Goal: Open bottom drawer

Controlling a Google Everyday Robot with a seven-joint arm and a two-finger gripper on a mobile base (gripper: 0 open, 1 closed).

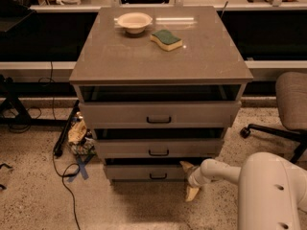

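Note:
The grey-beige cabinet [158, 56] has three drawers stacked under its top. The bottom drawer [139, 172] is the narrowest front, just above the floor, with a small black bar handle [158, 176]. A dark gap shows above its front. My gripper [190, 180] is on the end of the white arm [218, 170], low at the right end of the bottom drawer's front. Its tan fingers [192, 193] are spread apart, one above and one below, and hold nothing. It is to the right of the handle, not on it.
A cream bowl [135, 21] and a green-yellow sponge [166, 39] lie on the cabinet top. An office chair [288, 109] stands to the right. Cables and clutter [76, 140] lie on the floor to the left. My white body [273, 195] fills the lower right.

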